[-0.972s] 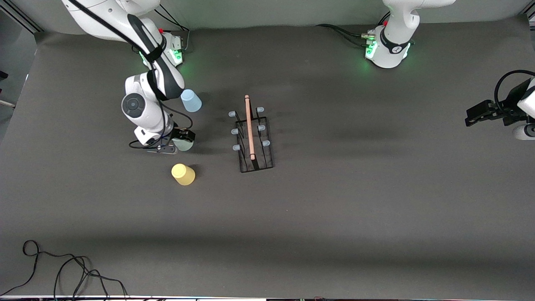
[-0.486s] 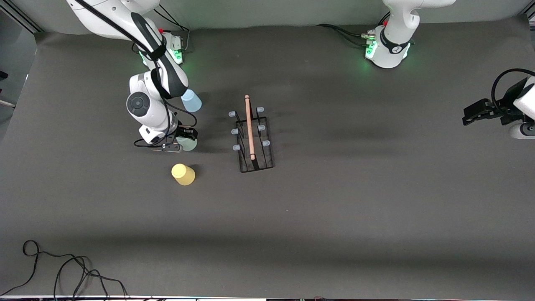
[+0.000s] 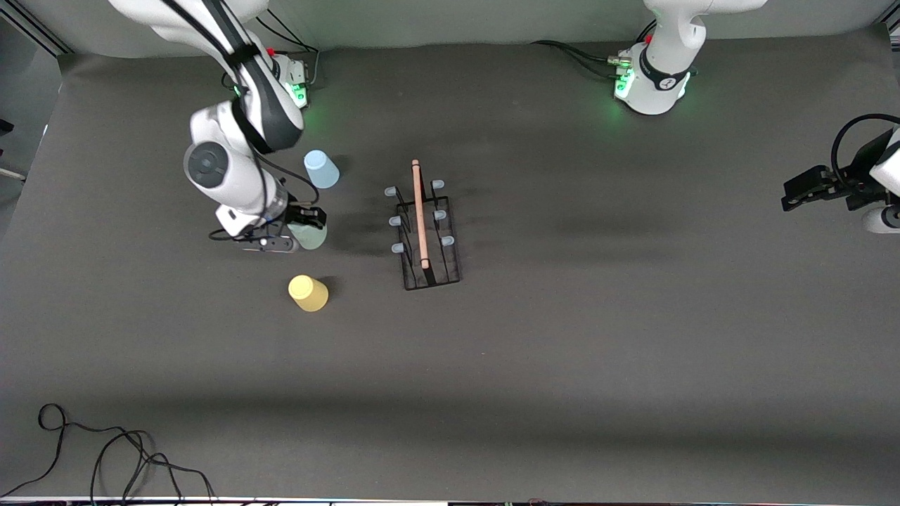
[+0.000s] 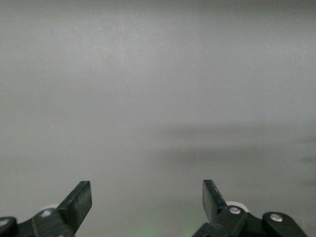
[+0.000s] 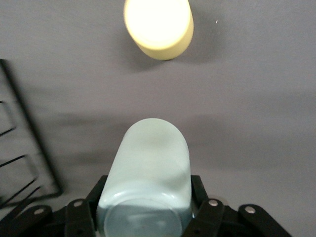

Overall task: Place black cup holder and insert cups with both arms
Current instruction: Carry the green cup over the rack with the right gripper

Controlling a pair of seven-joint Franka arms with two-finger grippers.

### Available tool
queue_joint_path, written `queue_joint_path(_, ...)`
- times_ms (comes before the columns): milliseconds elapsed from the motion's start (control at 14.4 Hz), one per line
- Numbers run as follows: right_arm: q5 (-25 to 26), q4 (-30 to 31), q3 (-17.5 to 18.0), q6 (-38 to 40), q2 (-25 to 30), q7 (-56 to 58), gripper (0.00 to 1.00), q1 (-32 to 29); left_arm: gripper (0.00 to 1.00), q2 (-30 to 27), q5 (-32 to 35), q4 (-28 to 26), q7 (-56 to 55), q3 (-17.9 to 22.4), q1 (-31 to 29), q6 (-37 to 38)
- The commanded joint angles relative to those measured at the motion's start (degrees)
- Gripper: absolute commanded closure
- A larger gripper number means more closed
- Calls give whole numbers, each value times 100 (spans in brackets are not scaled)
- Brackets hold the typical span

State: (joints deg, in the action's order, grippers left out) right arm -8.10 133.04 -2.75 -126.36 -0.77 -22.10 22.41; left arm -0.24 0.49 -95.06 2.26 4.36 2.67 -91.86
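Note:
My right gripper [image 3: 301, 230] is shut on the pale grey-green cup [image 3: 311, 237], between the light blue cup [image 3: 321, 169] and the yellow cup [image 3: 308, 292]. In the right wrist view the grey-green cup [image 5: 148, 168] sits squeezed between the fingers of the right gripper [image 5: 145, 210], its base toward the camera. The yellow cup [image 5: 158, 27] stands just past it. The black cup holder [image 3: 425, 239] with its wooden handle stands mid-table beside the cups, and its wire edge [image 5: 22, 148] shows there too. My left gripper [image 3: 798, 197] waits open over the left arm's end of the table, nothing between the fingers of the left gripper [image 4: 146, 197].
A loose black cable [image 3: 105, 450] lies at the table's near edge toward the right arm's end. The arm bases [image 3: 654, 84] glow green along the table's top edge. The dark mat [image 3: 598, 337] spreads between the holder and the left gripper.
The right gripper closed on the grey-green cup, and the right arm's elbow swung outward while the cup shifted slightly toward the robots' bases. The left arm barely moved.

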Motion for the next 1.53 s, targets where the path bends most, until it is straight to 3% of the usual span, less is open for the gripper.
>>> queue_joint_path(0, -96, -549, 11, 813, 305, -635, 100, 148, 0, 85, 39, 190, -68, 21, 58, 81)
queue_joint_path(278, -122, -1043, 11, 868, 147, -2252, 100, 1087, 0, 59, 39, 181, 11, 21, 49, 177)
queue_joint_path(555, -307, -1061, 3, 271, -142, -3378, 100, 1862, 0, 50, 13, 181, -41, 21, 84, 196)
queue_joint_path(1041, -307, -982, 3, -354, -758, -3618, 100, 2285, 0, 76, 30, 207, 38, 21, 67, -86)
queue_joint_path(1180, -307, -982, 3, -354, -811, -3618, 11, 2285, 0, 94, 30, 234, 29, 21, 84, -95)
queue_joint_path(1249, -307, -982, 3, -345, -811, -3618, 0, 2285, 0, 111, 22, 251, -6, 21, 102, -104)
queue_joint_path(1457, -307, -999, -32, -284, -741, -3609, 0, 2276, 0, 155, -31, 278, 38, 21, 93, -271)
